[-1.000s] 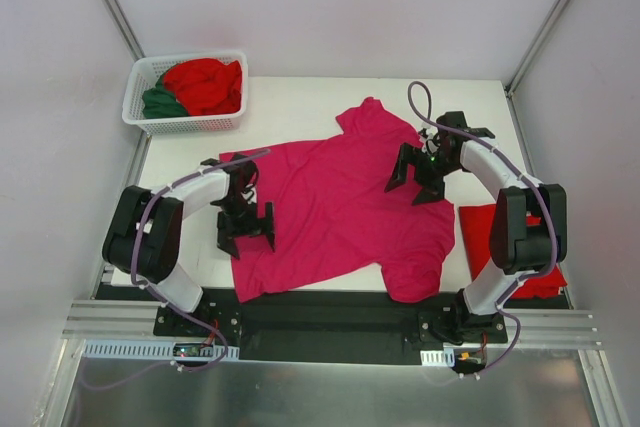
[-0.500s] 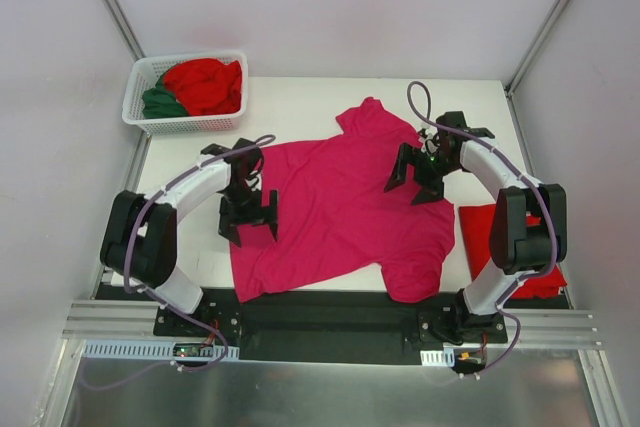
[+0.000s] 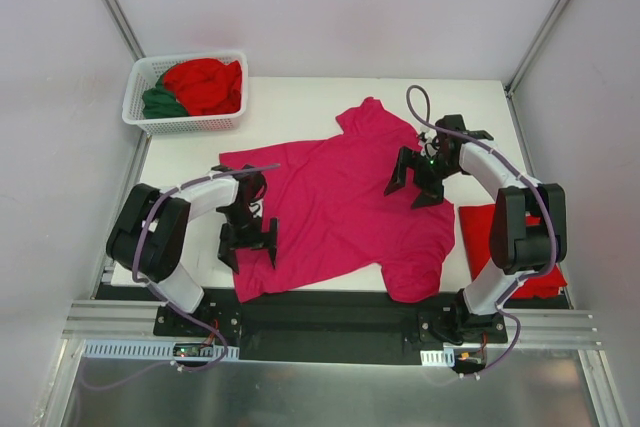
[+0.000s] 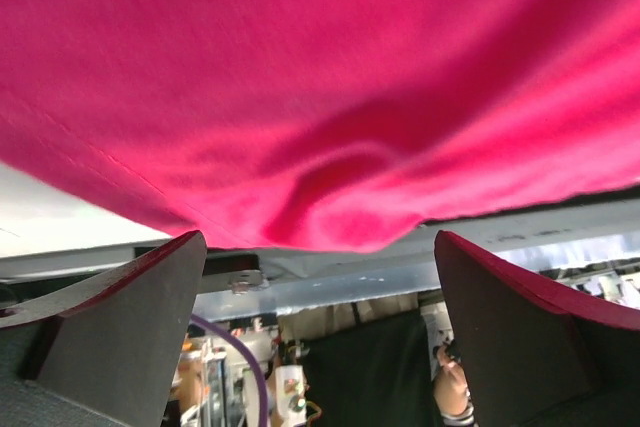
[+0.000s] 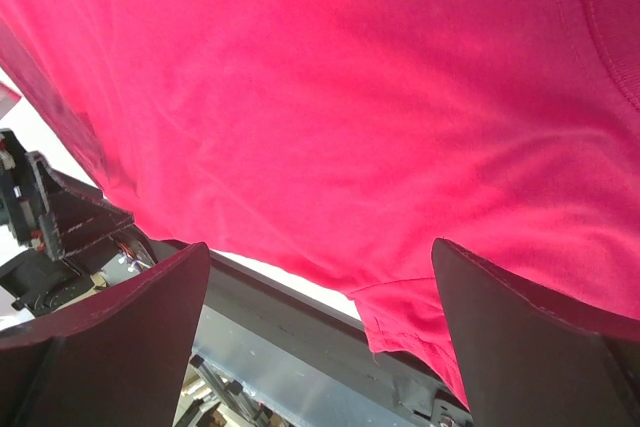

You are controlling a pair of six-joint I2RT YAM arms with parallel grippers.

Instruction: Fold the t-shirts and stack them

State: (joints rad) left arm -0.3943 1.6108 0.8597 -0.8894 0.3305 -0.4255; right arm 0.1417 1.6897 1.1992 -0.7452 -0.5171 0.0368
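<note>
A magenta-pink t-shirt (image 3: 345, 209) lies spread flat across the middle of the table. My left gripper (image 3: 247, 237) hovers open at the shirt's left edge, near its lower left corner, holding nothing. In the left wrist view the pink cloth (image 4: 330, 87) fills the upper part, and the left gripper (image 4: 320, 332) is spread wide below its edge. My right gripper (image 3: 415, 179) is open over the shirt's right side, by the sleeve. The right wrist view shows the shirt (image 5: 350, 107) and its hem above the open right gripper (image 5: 320, 337).
A white lattice basket (image 3: 185, 125) at the back left holds a bright red shirt (image 3: 207, 85) and a dark green one (image 3: 160, 104). A folded red shirt (image 3: 478, 232) lies at the right edge, partly behind the right arm. Metal rails run along the near edge.
The left gripper went a little away from me, then came back toward the near edge along the shirt's left side. The right gripper has barely moved. Both stayed open.
</note>
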